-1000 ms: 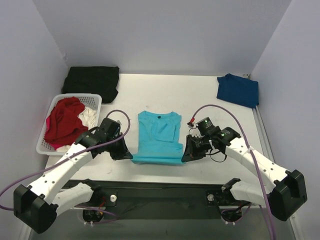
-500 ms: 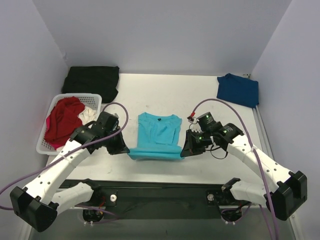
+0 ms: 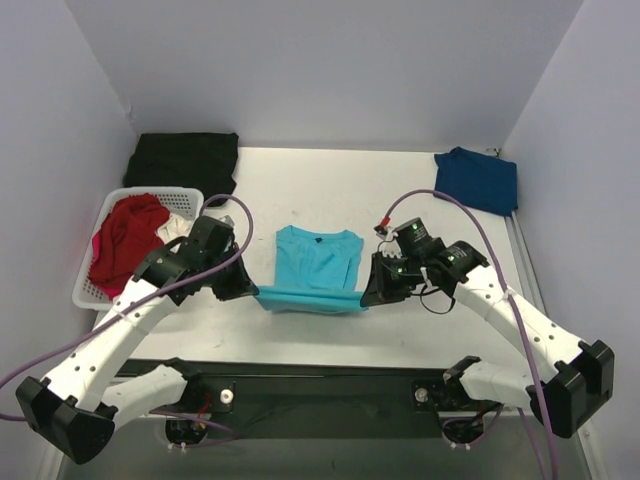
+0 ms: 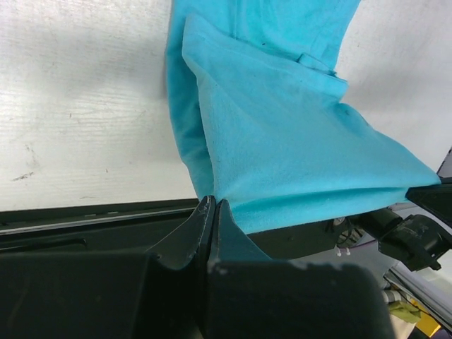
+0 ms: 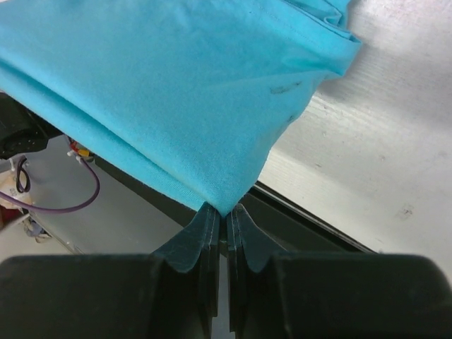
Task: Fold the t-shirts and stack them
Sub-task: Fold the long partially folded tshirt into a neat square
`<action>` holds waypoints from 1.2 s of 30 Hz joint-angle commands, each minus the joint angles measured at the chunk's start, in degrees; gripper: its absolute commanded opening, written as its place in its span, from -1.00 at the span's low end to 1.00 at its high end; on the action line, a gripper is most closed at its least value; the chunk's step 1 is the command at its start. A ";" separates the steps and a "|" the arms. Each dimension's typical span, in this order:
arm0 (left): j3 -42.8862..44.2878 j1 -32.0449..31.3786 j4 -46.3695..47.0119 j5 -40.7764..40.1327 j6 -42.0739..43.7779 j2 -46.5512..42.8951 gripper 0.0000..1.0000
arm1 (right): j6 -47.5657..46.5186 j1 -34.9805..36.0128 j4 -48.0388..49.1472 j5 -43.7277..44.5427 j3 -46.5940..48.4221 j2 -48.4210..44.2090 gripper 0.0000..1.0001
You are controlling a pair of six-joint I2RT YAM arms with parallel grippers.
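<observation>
Two claws clamped: left gripper (image 4: 212,206), right gripper (image 5: 226,212) on turquoise t-shirt (image 3: 315,262) hem | risk: thin pinch (edge only) could slip, crooked fold

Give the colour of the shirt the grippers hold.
Plain turquoise shirt; shows best in the left wrist view.

We look down on a white table (image 3: 400,190) set in a small alcove. A plain, pale lavender-grey back wall (image 3: 320,70) rises behind it. A left wall (image 3: 50,130) and a right wall (image 3: 590,130) of the same colour close in on either side, meeting it at straight corners. The light is soft and even, with only faint shadows. A dark frame (image 3: 320,385) runs along the table's near edge. Up close, we see the table's white surface is lightly scuffed and speckled.
</observation>
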 commanded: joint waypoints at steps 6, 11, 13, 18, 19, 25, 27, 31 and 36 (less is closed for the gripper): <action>-1.84 0.13 -3.48 -3.18 -2.24 -6.83 -1.00 | 0.94 1.62 -4.19 0.24 -4.31 -5.68 -1.00; -0.53 0.13 -1.47 -3.44 -1.19 -4.56 -1.00 | -0.64 1.62 -4.02 1.99 -1.33 -3.05 -1.00; 1.05 0.22 -0.24 -4.85 0.03 -1.58 -1.00 | -1.34 1.44 -3.75 3.05 -0.01 -0.68 -1.00; 5.79 0.31 2.31 -7.83 2.06 4.84 -1.00 | -3.54 -0.13 -2.27 4.20 5.34 5.55 -1.00; 6.59 0.48 3.01 -8.27 2.59 6.68 -1.00 | -3.72 -1.01 -2.09 4.28 6.23 6.44 -1.00; 12.13 2.33 6.96 -8.54 5.22 13.97 -1.00 | -4.77 -4.97 -0.86 3.85 13.79 12.50 -1.00; 14.23 3.56 7.85 -8.36 6.10 16.27 -1.00 | -5.21 -6.55 -0.50 3.49 15.46 15.13 -1.00; 17.05 5.75 11.62 -9.24 8.56 23.02 -1.00 | -6.53 -8.75 0.55 2.96 19.15 20.85 -0.99; 18.11 9.00 17.86 -8.28 9.71 35.40 -0.99 | -6.62 -10.77 2.84 2.43 24.86 32.95 -0.92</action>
